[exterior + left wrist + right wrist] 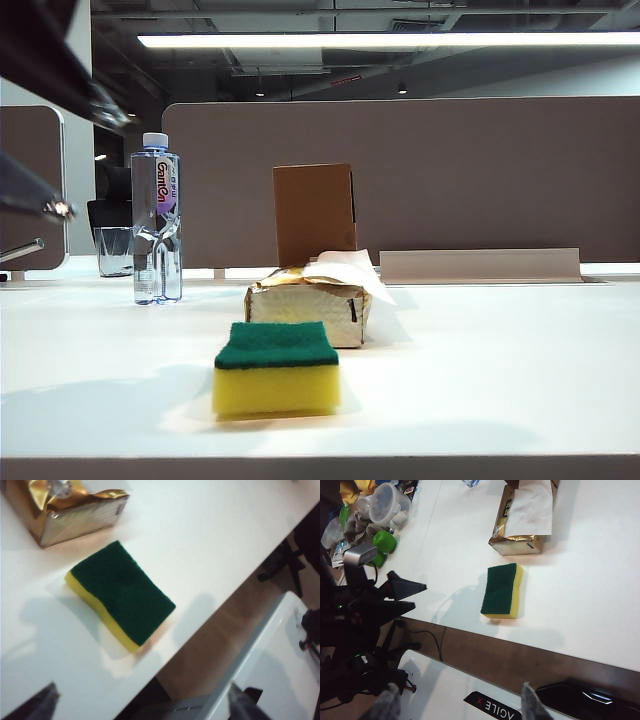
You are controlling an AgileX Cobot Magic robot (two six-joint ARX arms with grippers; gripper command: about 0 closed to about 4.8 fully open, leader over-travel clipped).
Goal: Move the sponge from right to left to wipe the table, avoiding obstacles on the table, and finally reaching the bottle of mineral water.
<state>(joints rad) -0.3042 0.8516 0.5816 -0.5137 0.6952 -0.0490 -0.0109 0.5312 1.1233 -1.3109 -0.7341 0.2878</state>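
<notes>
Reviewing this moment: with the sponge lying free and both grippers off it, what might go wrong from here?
1. The yellow foam sponge with green scouring top sits just in front of the crumpled silver-gold tissue pack; a careless grab could snag it.
2. The tall clear plastic water bottle stands upright at the left; a hard final push might topple it.
3. The open left gripper and open right gripper hover near the table's front edge, by the sponge; a nudge could knock it off.

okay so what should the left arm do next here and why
Probably lower the left gripper, jaws wide and empty, onto the sponge. The sponge lies free on the table, ungripped, with the tissue pack just behind it.
</notes>
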